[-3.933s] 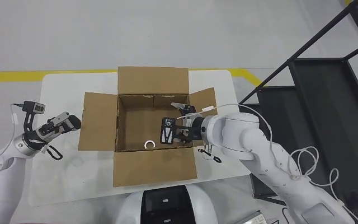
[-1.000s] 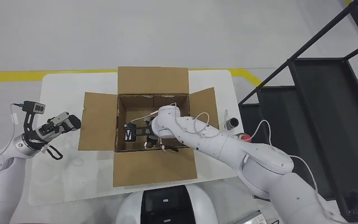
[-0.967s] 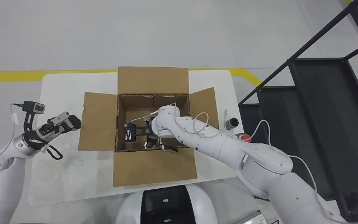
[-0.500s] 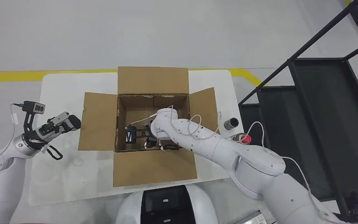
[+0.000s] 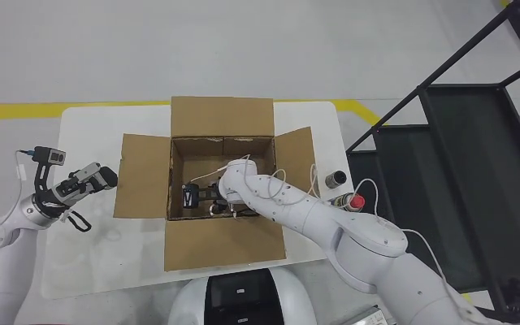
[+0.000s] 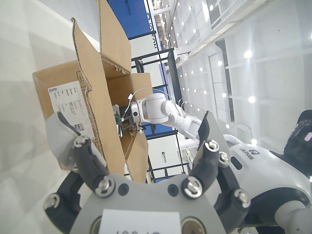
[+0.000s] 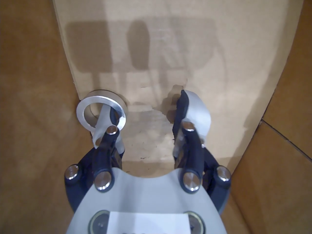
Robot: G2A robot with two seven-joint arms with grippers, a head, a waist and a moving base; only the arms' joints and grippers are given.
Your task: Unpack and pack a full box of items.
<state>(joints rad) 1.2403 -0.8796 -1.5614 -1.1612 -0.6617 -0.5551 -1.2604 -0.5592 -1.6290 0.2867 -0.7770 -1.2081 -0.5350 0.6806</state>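
Note:
An open cardboard box [image 5: 146, 187] stands mid-table with its flaps spread. My right arm goes down into it, and the right gripper [image 5: 192, 197] sits low by the box's near wall. In the right wrist view the right gripper [image 7: 146, 110] is open over the box floor. A small silver ring [image 7: 85, 108] lies on the floor against that wall. One fingertip [image 7: 105, 118] overlaps the ring's hole; I cannot tell whether it is inside it. My left gripper [image 5: 91, 179] hovers open left of the box, holding nothing, and in its own view the left gripper [image 6: 134, 132] faces the labelled side of the box [image 6: 65, 98].
Two small cans stand on the white table [image 5: 89, 130] right of the box: a dark-topped one [image 5: 335, 178] and a red-topped one [image 5: 350, 201]. A dark metal staircase [image 5: 455, 146] rises beyond the table's right edge. Yellow floor tape [image 5: 81, 107] runs behind.
My right gripper has moved from the right side of the box across to its near wall and lower, next to the ring. The left arm has kept still.

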